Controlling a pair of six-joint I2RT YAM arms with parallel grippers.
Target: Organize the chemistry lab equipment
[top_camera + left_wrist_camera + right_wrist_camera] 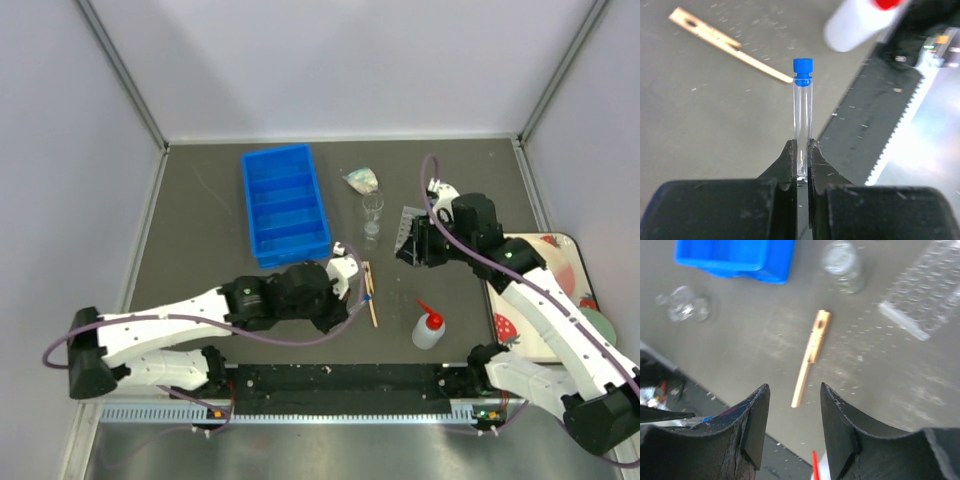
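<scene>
Beyond the wooden clamp (371, 293), the way is narrowed by the beaker (373, 207), the flask (361, 180) and the tube rack (408, 232). To its right the squeeze bottle (428, 328) is met; its left is blocked by the left arm (260, 300). Bare table (200, 220) is left far to its left, past the blue bin (285, 205)

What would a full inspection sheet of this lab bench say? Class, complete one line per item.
surface: dark grey table
job's things: blue-capped tube in left gripper; wooden clamp, squeeze bottle, beaker, flask, tube rack on table
clutter: blue bin; strawberry tray at right
grippers: left gripper shut on the tube; right gripper open, empty
cables: purple cable along each arm
surroundings: pale walls on three sides
</scene>
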